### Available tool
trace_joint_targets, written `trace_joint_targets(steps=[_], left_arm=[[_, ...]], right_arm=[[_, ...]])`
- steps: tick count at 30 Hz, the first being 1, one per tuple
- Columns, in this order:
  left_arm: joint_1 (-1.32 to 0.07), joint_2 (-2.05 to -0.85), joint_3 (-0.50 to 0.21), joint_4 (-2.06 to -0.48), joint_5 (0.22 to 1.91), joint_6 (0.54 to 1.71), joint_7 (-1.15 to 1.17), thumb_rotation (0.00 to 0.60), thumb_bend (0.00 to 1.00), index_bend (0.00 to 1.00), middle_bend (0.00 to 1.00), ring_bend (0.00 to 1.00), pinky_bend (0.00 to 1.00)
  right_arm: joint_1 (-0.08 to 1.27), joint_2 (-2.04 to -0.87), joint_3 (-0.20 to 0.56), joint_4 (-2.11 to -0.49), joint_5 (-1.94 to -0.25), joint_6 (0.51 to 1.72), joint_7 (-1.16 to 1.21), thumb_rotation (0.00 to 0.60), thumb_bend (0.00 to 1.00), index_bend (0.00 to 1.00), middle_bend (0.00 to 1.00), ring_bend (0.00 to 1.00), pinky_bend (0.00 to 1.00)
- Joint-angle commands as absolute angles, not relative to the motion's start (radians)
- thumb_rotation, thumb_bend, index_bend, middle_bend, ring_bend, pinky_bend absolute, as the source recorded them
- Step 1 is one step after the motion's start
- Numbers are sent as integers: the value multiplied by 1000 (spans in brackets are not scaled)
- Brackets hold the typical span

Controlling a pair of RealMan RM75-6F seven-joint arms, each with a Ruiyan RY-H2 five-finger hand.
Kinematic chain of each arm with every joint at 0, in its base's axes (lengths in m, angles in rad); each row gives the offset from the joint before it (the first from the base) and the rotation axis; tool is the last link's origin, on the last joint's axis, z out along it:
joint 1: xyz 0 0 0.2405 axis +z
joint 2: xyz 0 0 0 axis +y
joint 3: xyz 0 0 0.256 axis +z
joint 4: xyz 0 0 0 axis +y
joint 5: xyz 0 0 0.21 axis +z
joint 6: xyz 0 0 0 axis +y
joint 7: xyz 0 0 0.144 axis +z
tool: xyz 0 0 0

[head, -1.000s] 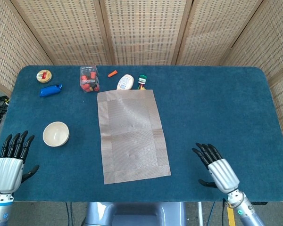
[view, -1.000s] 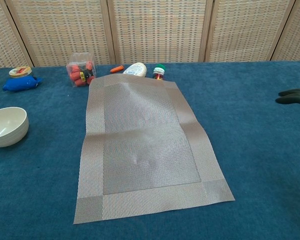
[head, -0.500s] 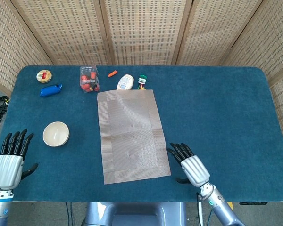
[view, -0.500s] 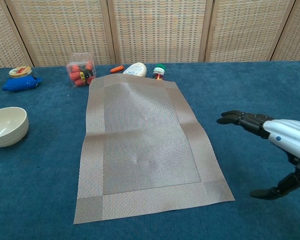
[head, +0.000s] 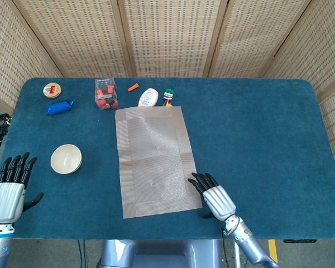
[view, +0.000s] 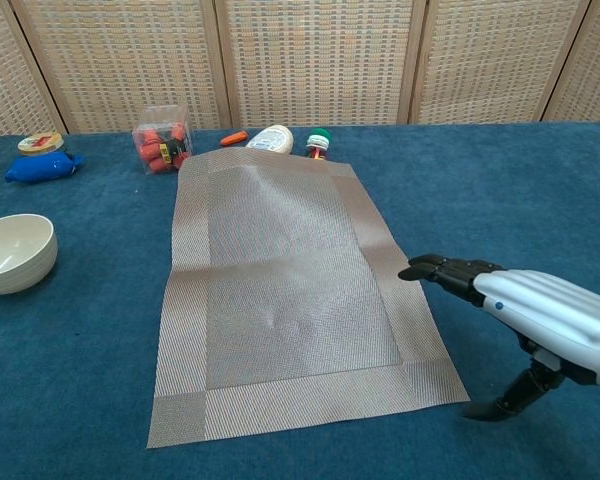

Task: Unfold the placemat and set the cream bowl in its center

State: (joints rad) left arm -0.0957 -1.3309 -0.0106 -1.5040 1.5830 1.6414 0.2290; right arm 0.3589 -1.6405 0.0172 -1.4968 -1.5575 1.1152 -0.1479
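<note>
The grey woven placemat lies spread flat, its long side running away from me. The cream bowl stands upright on the blue cloth, left of the mat and apart from it. My right hand hovers flat and open at the mat's near right edge, fingertips over the border, holding nothing. My left hand is open at the near left table edge, a short way below and left of the bowl. The chest view does not show the left hand.
Along the far side lie a clear box of red items, a white bottle, a green-capped item, an orange piece, a blue packet and a round tin. The table is covered in blue cloth.
My right hand has moved left along the near edge, from well right of the mat to its near right corner. My left hand has moved slightly forward and left. Mat and bowl stayed put.
</note>
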Motion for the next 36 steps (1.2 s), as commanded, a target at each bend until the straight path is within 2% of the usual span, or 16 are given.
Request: trace_joint_targets(steps=[1, 17, 20, 28, 34, 36], left_arm=[[-94, -1331, -13, -1504, 1585, 1641, 227, 600, 132, 75, 0, 0, 0], [-88, -1336, -27, -1499, 1587, 1635, 224, 600, 132, 91, 0, 0, 0], [-87, -1338, -29, -1498, 1588, 1636, 222, 600, 132, 98, 0, 0, 0], [-86, -1341, -34, -1491, 1582, 1626, 217, 600, 132, 101, 0, 0, 0], [-85, -1341, -36, -1492, 1583, 1624, 214, 600, 132, 101, 0, 0, 0], [-84, -1340, -38, -1491, 1582, 1622, 213, 600, 131, 101, 0, 0, 0]], right_arm=[[368, -1657, 23, -1485, -1536, 1100, -165, 600, 14, 111, 0, 0, 0], [386, -1694, 23, -1445, -1474, 1070, -193, 600, 16, 117, 0, 0, 0], [386, -1706, 23, -1432, -1472, 1075, -190, 600, 41, 128, 0, 0, 0], [391, -1765, 22, -1365, -1504, 1112, -133, 600, 322, 163, 0, 0, 29], [394, -1788, 21, -1340, -1513, 1126, -101, 600, 482, 168, 0, 0, 34], [395, -1790, 20, -1338, -1518, 1134, -93, 600, 500, 169, 0, 0, 34]])
